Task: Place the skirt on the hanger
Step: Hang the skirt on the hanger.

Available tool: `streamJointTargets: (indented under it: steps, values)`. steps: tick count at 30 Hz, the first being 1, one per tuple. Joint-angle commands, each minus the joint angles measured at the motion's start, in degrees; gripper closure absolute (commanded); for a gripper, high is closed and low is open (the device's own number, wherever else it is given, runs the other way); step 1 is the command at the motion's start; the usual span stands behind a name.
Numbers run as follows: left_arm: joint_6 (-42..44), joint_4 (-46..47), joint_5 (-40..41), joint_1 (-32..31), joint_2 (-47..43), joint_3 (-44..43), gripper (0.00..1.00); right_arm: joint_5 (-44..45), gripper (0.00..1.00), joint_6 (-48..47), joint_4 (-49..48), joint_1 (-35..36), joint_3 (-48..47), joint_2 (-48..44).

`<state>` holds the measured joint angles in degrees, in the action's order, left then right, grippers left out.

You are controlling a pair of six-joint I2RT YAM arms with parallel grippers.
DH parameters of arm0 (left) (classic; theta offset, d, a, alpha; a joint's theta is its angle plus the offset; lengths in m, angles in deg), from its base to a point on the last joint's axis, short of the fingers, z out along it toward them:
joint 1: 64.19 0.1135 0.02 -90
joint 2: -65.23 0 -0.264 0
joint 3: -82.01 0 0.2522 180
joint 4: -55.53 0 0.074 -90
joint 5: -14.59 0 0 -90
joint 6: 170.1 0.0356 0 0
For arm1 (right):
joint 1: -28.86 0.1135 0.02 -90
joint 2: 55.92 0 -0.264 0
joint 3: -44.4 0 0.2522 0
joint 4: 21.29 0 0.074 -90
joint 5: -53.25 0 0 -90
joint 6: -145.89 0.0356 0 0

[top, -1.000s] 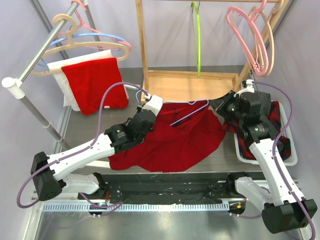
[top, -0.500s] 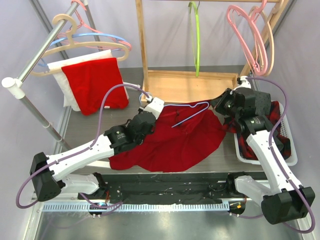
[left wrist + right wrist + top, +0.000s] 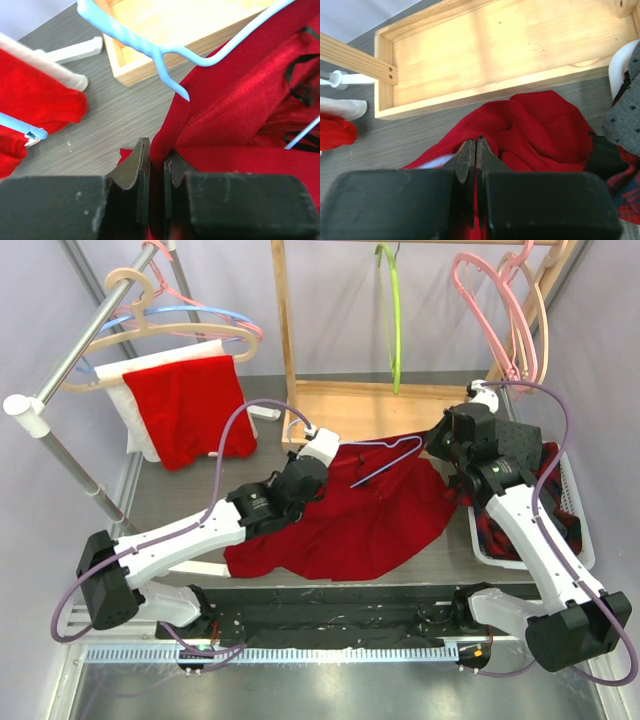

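1. The skirt is red, lying spread and rumpled on the table, centre of the top view, btw the two arms.
2. The hanger is the pale blue one. It's lying across the skirt's upper part, hook end toward the upper left, close to the L gripper.
3. The L gripper has its jaws nearly together w/ a fold of skirt pinched btw them, at the skirt's upper left edge.
4. R gripper's jaws are fully together, tips down at the skirt's upper right corner. Can't tell if any cloth is actually caught in there.
5. Just behind the skirt, top centre, there's a wood tray.
6. Right edge of the top view has a white basket w/ plaid clothes, beside the R arm.
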<state>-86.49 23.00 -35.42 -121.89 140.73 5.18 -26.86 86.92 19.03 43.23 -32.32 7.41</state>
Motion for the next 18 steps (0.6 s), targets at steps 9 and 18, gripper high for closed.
streamJointTargets:
  steps: [9,18]
  values:
    - [-3.89,-6.99,18.63,0.39,1.75,-4.08,1.0,11.74,0.99,0.7,-1.43,0.84,-3.66,-0.49]
    - [-3.98,-6.99,24.08,0.04,5.7,-5.13,1.0,4.0,0.99,5.88,-0.29,0.84,-8.14,0.74]
